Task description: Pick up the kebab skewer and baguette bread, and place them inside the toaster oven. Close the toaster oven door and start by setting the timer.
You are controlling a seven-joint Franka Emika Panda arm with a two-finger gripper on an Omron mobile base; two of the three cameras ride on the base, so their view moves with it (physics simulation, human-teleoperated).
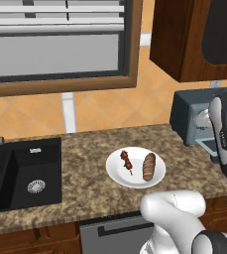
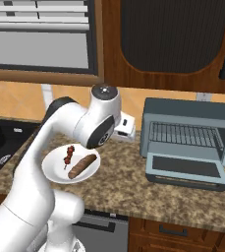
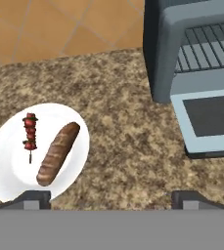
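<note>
Granite counter (image 2: 124, 182) runs across the scene; black sink (image 1: 26, 176) is set into its left end, seen best in the left base view along with a window (image 1: 55, 39) above it. Dark wooden cabinet (image 2: 173, 39) hangs on the far wall at the right.

Toaster oven (image 2: 185, 140) sits on the counter at the right, against the tiled wall. Its wire rack is exposed in the right base view and hand view; in the left base view the oven is partly blocked by the arm. Toaster oven door (image 2: 185, 170) is dropped open, lying roughly flat toward the near edge.

White plate (image 1: 117, 171) rests on the counter, left of the oven and well apart from it. Baguette bread (image 3: 58, 153) lies on the plate's right half; kebab skewer (image 3: 30, 134) lies just beside it on the left, not touching, as shown clearly in the hand view.

Gripper (image 3: 111, 197) is held above the counter between plate and oven, fingers spread wide, nothing between them.
</note>
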